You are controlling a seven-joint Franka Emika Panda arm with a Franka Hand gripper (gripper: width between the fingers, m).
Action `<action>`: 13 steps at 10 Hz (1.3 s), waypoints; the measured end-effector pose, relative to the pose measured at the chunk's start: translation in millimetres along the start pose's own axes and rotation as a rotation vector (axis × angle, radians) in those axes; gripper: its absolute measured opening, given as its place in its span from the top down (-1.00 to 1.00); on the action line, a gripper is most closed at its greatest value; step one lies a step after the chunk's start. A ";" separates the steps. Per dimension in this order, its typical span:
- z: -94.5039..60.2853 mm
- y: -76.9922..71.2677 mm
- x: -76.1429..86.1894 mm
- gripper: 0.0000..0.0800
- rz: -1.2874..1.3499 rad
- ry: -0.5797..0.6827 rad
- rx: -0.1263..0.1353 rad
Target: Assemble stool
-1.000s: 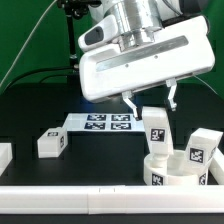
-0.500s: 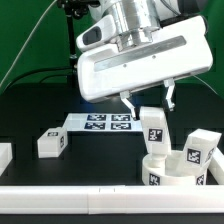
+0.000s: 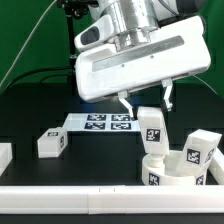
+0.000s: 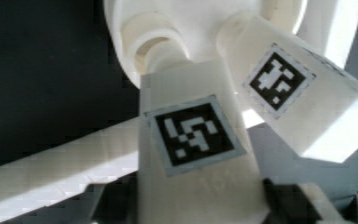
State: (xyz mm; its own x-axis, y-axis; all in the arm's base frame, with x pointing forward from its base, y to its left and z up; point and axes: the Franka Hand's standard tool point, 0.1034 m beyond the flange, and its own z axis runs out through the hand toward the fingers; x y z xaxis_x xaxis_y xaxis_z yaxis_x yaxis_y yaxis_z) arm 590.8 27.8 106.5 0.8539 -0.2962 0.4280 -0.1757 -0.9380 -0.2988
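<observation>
My gripper is shut on a white stool leg with a square tag. It holds the leg nearly upright, with its lower end at the round seat disc near the front rail. I cannot tell whether the leg is seated in a socket. A second leg stands tilted in the seat on the exterior view's right. A third leg lies loose on the black table at the left. In the wrist view the held leg fills the middle between the fingers, with the second leg and the seat beyond it.
The marker board lies flat behind the gripper. A plain white border block sits at the left edge. A long white rail runs along the table's front.
The gripper and the held leg have shifted slightly toward the exterior view's left over the seat. The second leg and the seat have also shifted slightly left; the third leg has not moved.
</observation>
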 end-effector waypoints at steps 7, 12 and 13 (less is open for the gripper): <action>11.1 4.6 -11.1 0.19 0.015 -0.016 0.001; 13.7 5.0 -7.0 0.19 0.020 0.041 -0.004; 13.8 5.1 -7.1 0.19 0.020 0.040 -0.004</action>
State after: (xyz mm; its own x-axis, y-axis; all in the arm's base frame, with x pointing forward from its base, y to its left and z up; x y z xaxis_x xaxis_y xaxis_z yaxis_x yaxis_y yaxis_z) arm 590.5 27.6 90.1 0.8298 -0.3221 0.4556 -0.1950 -0.9325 -0.3041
